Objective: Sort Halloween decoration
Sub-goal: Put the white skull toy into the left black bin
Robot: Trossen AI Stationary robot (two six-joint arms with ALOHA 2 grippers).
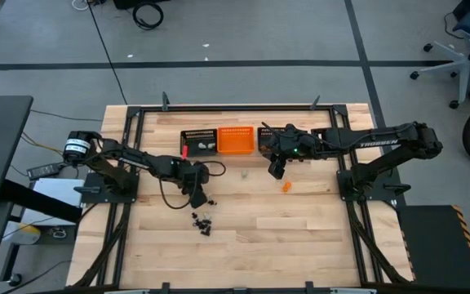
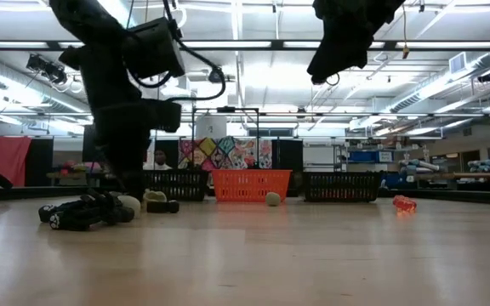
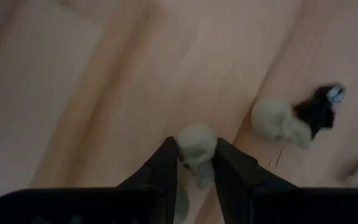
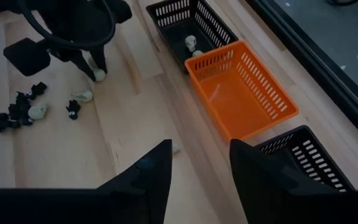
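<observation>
My left gripper (image 3: 196, 167) stands low over the table's left middle (image 1: 196, 196), shut on a pale skull trinket (image 3: 196, 146). Just beyond it lie another pale skull (image 3: 277, 121) and a black trinket (image 3: 319, 109). A cluster of black trinkets (image 1: 202, 220) lies toward the near edge. A lone pale trinket (image 1: 244, 172) and an orange one (image 1: 285, 186) lie on the wood farther right. My right gripper (image 4: 201, 155) hangs open, high above the table in front of the baskets (image 1: 276, 170), with nothing between its fingers. My left gripper pinches the pale skull's two sides (image 3: 185, 152) between its two fingers. The fingers come from above, pointing steeply down. The skull shows at table level (image 2: 128, 202); whether it rests on the wood or is just off it, I cannot tell.
Three mesh baskets stand in a row at the far edge: a black one (image 4: 180, 18) with pale skulls (image 4: 191, 42) inside, an orange one (image 4: 241, 93) in the middle, and another black one (image 4: 306, 155) on the right. Bare wood stretches along the near side.
</observation>
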